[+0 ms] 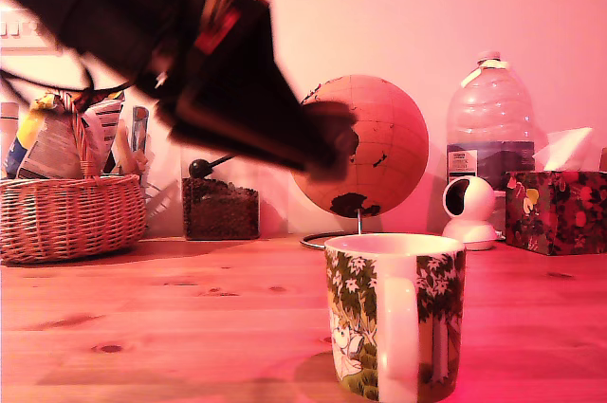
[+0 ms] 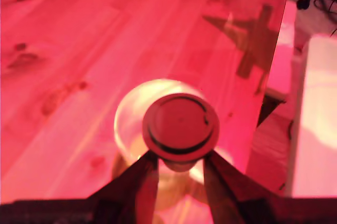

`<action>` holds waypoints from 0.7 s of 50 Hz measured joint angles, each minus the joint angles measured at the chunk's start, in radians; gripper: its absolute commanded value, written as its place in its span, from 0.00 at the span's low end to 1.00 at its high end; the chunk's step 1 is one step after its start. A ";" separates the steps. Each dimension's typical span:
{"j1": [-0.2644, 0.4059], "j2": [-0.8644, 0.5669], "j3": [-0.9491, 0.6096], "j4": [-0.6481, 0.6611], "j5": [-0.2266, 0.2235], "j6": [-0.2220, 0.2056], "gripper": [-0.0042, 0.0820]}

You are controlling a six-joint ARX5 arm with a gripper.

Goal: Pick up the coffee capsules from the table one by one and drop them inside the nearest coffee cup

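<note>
1. Pincer (image 2: 180, 162) is gripping a coffee capsule (image 2: 180, 127), flat rim facing the wrist camera.
2. Capsule is hovering above and left of the coffee cup (image 1: 395, 316) mouth in the exterior view, not yet over it.
3. Cup is standing on the bench (image 1: 171, 327), 5 o'clock in the exterior view.

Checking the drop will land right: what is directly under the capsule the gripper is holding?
In the wrist view, the capsule sits clamped in the gripper, with the mug's open white rim behind it, not yet right below it. The capsule's flat face covers only part of the opening, so some of the mug's inside shows.
</note>
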 measured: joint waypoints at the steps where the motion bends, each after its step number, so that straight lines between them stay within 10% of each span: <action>1: -0.001 0.010 0.021 -0.014 0.000 0.000 0.25; 35: -0.056 0.322 0.368 -0.375 -0.066 0.051 0.25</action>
